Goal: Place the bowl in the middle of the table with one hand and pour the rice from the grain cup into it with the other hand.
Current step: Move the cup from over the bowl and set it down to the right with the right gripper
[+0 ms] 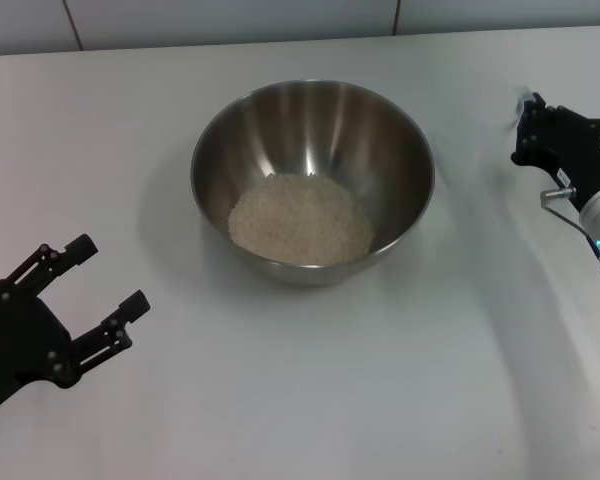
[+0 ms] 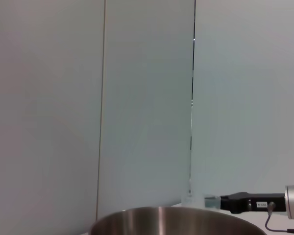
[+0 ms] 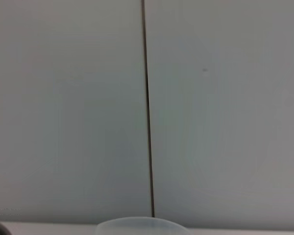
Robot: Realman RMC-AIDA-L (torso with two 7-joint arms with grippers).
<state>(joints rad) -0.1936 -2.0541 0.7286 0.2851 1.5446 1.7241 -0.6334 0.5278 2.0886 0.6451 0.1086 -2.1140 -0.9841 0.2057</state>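
Rice (image 1: 301,220) in bowl (image 1: 385,130); left hand (image 1: 88,293) open nearby.

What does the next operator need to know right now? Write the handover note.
Left gripper: open, empty, hovering near the table's front left.
Right gripper: at the right edge, beside the bowl; the grain cup shows pale at its tip, grip unclear.
Bowl: mid-table, holding the rice heap.
Done: placing and pouring, apparently.
Left: set the cup down, park both arms.
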